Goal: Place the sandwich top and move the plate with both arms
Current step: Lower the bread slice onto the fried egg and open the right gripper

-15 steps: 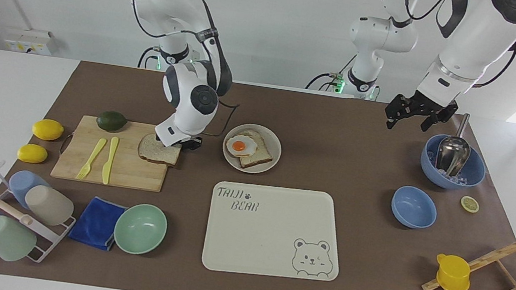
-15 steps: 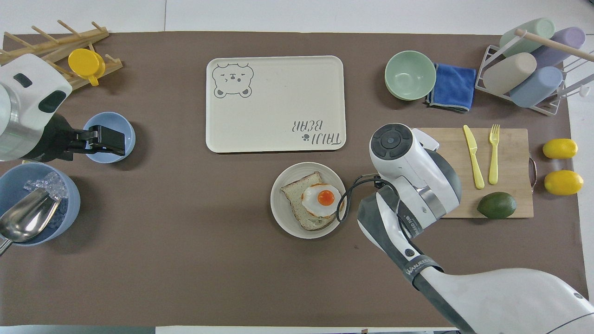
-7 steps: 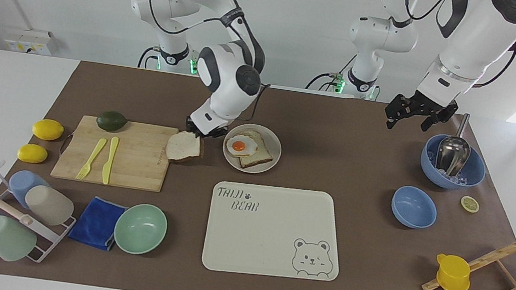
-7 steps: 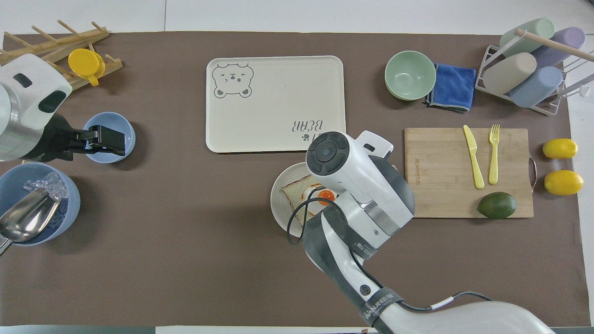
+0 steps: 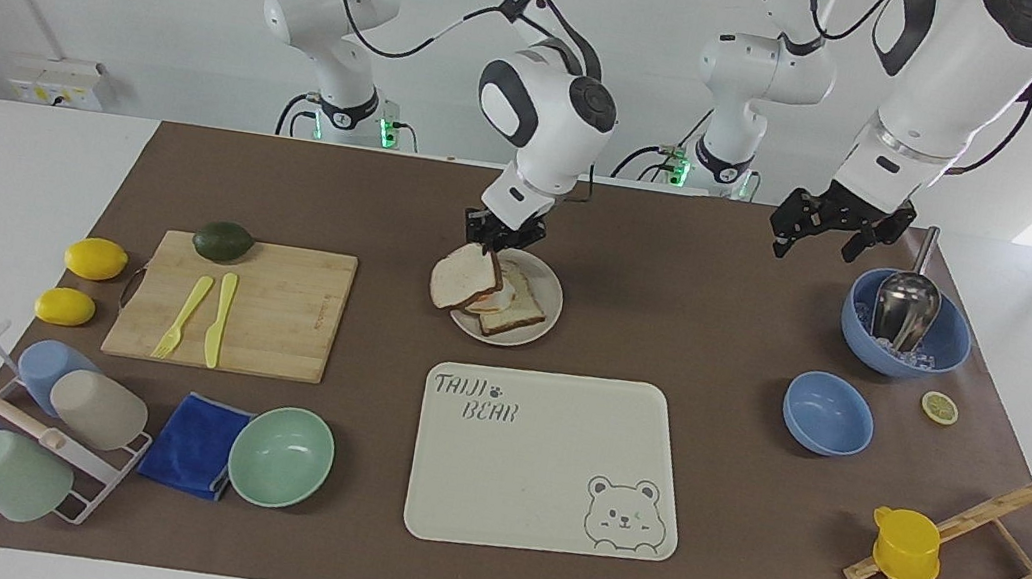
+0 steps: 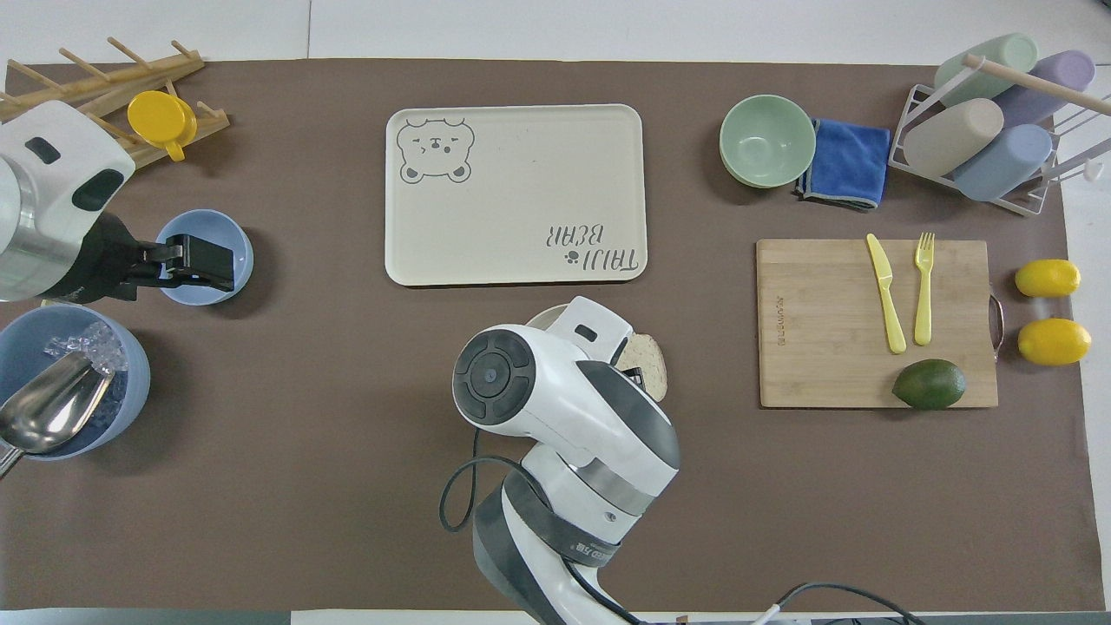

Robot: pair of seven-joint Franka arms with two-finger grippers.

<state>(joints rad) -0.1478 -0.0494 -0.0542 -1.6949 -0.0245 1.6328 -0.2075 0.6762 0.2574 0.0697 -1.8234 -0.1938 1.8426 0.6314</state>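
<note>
The right gripper [image 5: 488, 247] hangs over the plate [image 5: 539, 330], its fingers clamped on the top edge of the sandwich top [image 5: 465, 277], which hangs tilted from them, its lower part over the plate's rim toward the right arm's end of the bench [image 5: 679, 282]. From the facing view I cannot tell whether the slice already touches what is under it. On the plate lies a bread slice [image 5: 518, 312] (the held slice covers most of what sits on it). In the overhead view the right arm hides nearly all of the plate, and only a corner of the sandwich top [image 6: 647, 360] shows past the wrist. The plate sits near the middle of the bench, nearer to the robots than the bear tray [image 5: 547, 461] and beside the cutting board [image 5: 270, 316], well apart from it. The left gripper [image 5: 832, 235] waits in the air with its fingers apart, at the left arm's end of the bench by the bowl [image 5: 948, 340] with the metal scoop [image 5: 908, 299].
</note>
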